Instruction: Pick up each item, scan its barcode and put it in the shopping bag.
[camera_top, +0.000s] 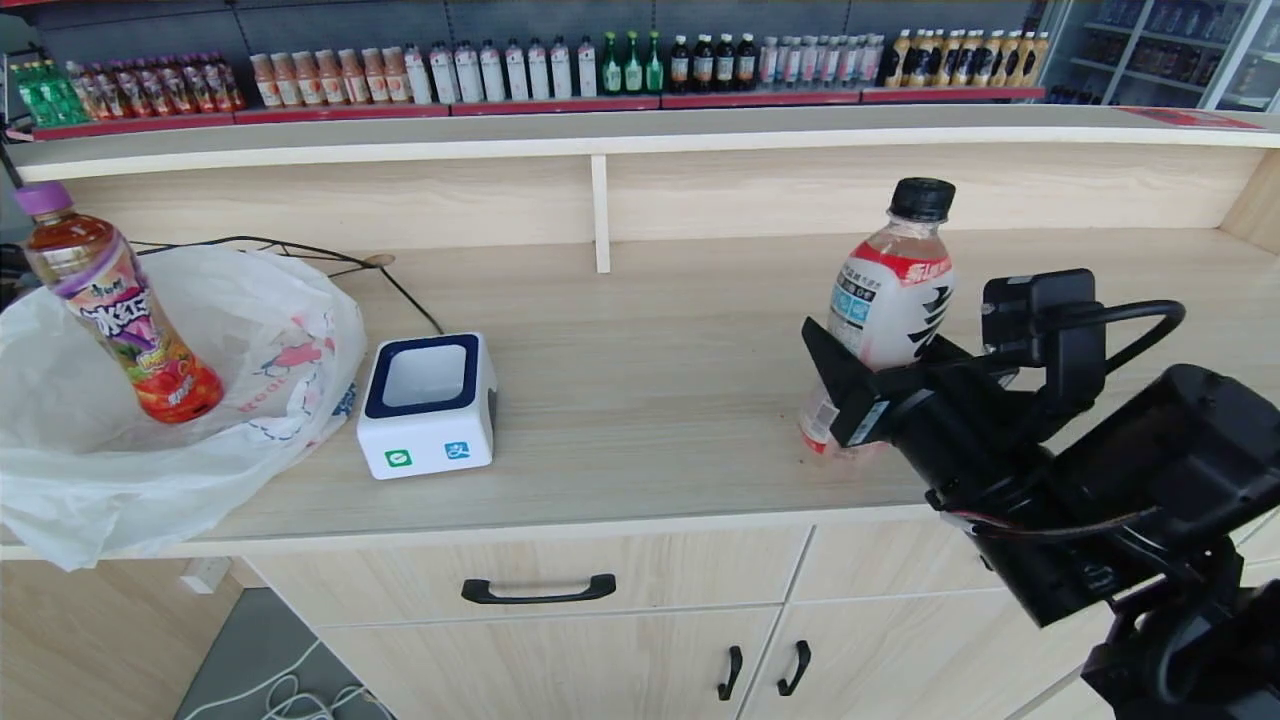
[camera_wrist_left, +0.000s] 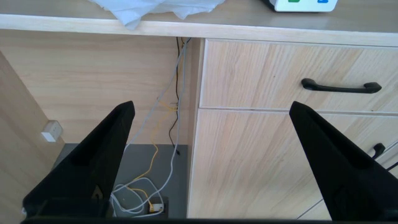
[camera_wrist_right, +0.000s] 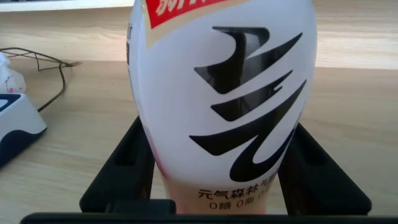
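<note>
pickup seemed in hand: the right gripper (camera_top: 878, 345) clasped the black-capped, white-labelled plastic bottle (camera_top: 895, 280) (above the wooden counter (camera_top: 650, 400)), which next needed moving to the white scanner box (camera_top: 428, 405).

White bottle (camera_top: 885, 300) held in right gripper above counter (camera_top: 650, 400); tea bottle (camera_top: 120, 310) (purple-capped) tilted in shopping bag (camera_top: 280, 340)

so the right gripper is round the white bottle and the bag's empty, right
Not quite. The bag isn't empty: the head view shows a tea bottle standing in it. The rest holds: the right gripper is round the white bottle.
</note>
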